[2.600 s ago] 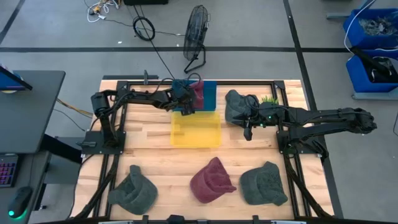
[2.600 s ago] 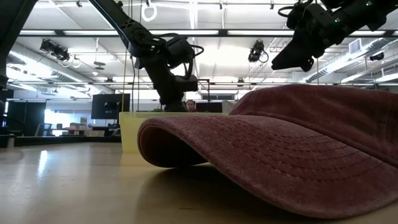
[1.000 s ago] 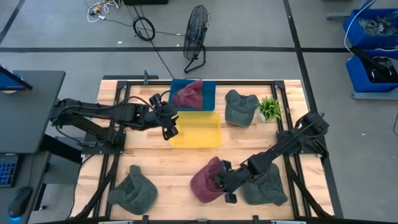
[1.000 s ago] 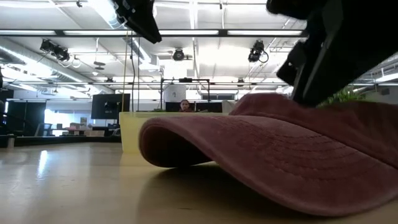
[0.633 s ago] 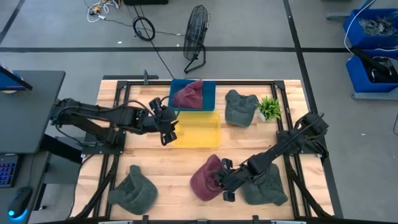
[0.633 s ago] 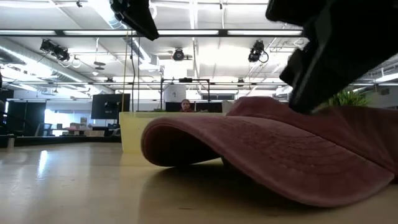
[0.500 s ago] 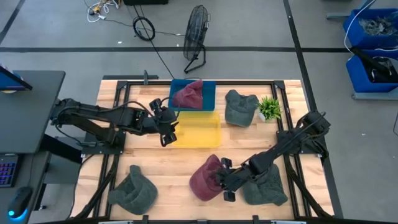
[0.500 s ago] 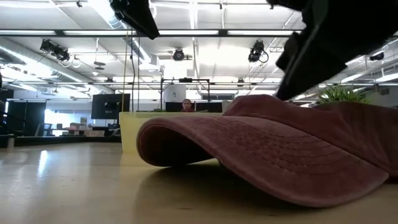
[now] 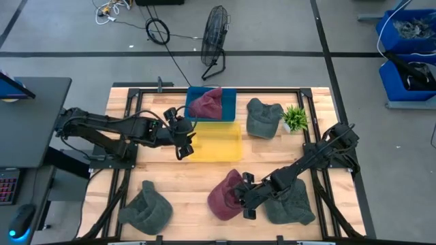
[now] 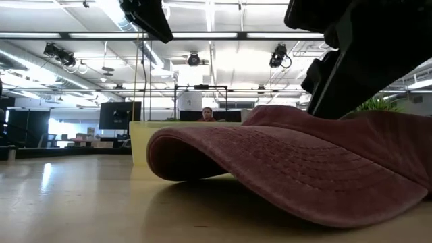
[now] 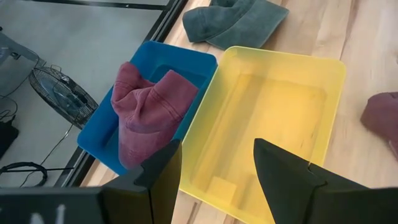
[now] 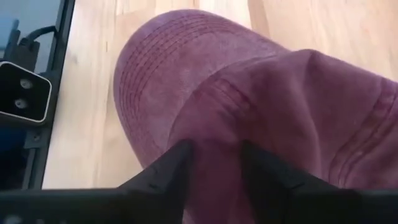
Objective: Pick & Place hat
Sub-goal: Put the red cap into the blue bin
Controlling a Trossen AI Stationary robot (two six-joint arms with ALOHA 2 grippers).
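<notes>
A maroon hat [image 9: 223, 196] lies near the table's near edge and fills the low view [image 10: 283, 162]. My right gripper [image 9: 244, 199] reaches it from the table's right and is part open at its crown. My left gripper [image 9: 183, 141] hangs open over the left rim of the yellow bin [image 9: 214, 141], touching nothing; in its wrist view the gripper [image 11: 217, 168] looks down into the yellow bin [image 11: 273, 118]. A second maroon hat [image 9: 206, 103] lies in the blue bin [image 9: 228, 102] behind the yellow one. My right gripper [image 12: 217, 165] holds its two fingers open at the maroon hat's crown [image 12: 217, 127]. It comes slanting down from the table's right. The hat's brim [image 10: 202, 145] rests on the table, and the edge under the gripper [image 10: 422, 192] stands just off the wood.
Three grey-green hats lie on the table: one at the near left [image 9: 146, 207], one just right of my right gripper [image 9: 291, 202], one at the far right [image 9: 262, 116] beside a small plant [image 9: 294, 117]. The low camera [image 12: 22, 93] stands near the maroon hat.
My right gripper has come over and down onto the maroon hat's crown from the grey-green hat beside the plant. My left gripper has risen and moved from the blue bin to over the yellow bin's left rim, and opened.
</notes>
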